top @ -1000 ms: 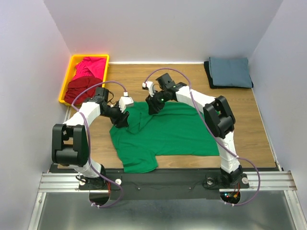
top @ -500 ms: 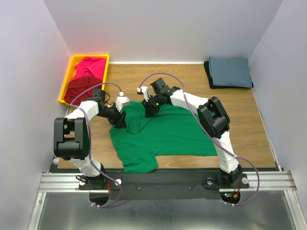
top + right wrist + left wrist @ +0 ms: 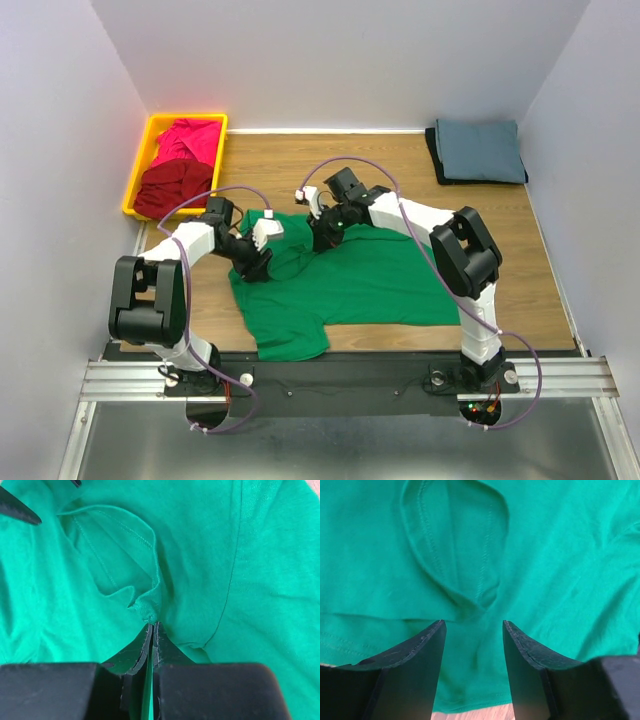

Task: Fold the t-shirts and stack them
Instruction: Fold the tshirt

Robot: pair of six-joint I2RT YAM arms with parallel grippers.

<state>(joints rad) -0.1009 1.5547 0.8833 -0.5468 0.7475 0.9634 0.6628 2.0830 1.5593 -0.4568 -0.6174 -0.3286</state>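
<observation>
Pinching a fold by the collar of the green t-shirt [image 3: 350,280], the right gripper [image 3: 151,630] is clamped tight on the cloth. The left gripper [image 3: 474,625] hangs over the same rumpled collar, on the side nearer the yellow bin [image 3: 140,165], jaws half apart and gripping nothing. The shirt lies spread just off the bin's near-right corner.

You have bright, even light with soft shadows. In your wrist views the green t-shirt [image 3: 560,555] beyond the jaws is sharp, stitching clear; the fingers [image 3: 415,670] themselves come out nearly black.
</observation>
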